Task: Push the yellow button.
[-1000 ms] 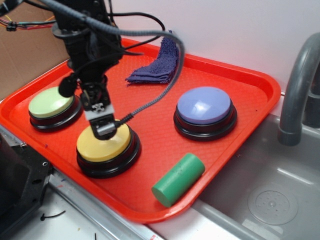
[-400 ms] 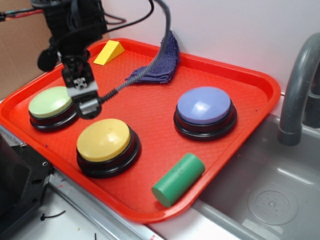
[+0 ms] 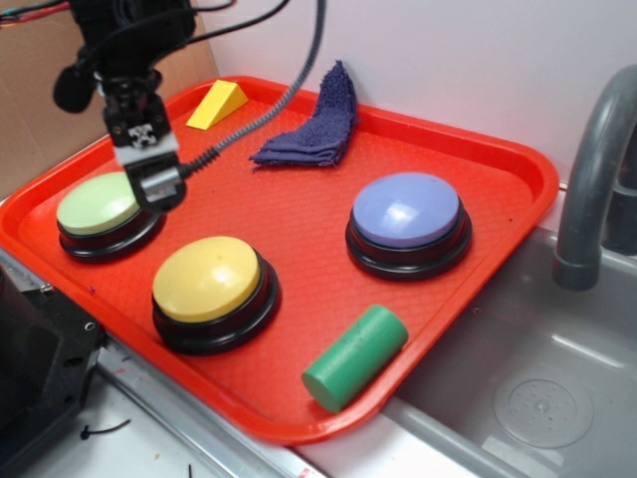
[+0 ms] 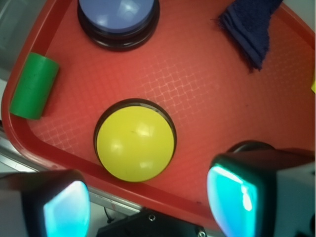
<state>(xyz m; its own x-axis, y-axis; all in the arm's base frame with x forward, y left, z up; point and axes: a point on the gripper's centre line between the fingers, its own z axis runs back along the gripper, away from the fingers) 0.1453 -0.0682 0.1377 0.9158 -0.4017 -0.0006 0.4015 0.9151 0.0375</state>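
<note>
Red plastic tray [image 3: 498, 159] w/ a waffle-textured floor sits beside a grey sink basin [image 3: 537, 388] and a grey faucet [image 3: 597, 169], pale wall behind. On the tray's near-left part is the yellow button [image 3: 207, 279]: smooth glossy yellow dome on a wider shiny black base, round, w/ light glints on top. In the wrist view the dome [image 4: 135, 143] looks plain and unmarked, black rim showing as a thin ring round its far side, and it sits close to the tray's near lip.

Gripper [image 3: 157, 184] hangs above the tray, up and to the left of the yellow button, not touching it; its tip is over the inner edge of the pale green button [image 3: 100, 204]. In the wrist view the two fingers [image 4: 66, 207] stand wide apart w/ nothing between them, so jaws are released.

Blue button [image 3: 408, 211] sits towards the tray's right, well apart from the yellow one. Green cylinder [image 3: 355, 357] lies on its side near the front rim. Dark blue cloth [image 3: 314, 129] is bunched at the back, small yellow wedge [image 3: 217, 105] left of it
</note>
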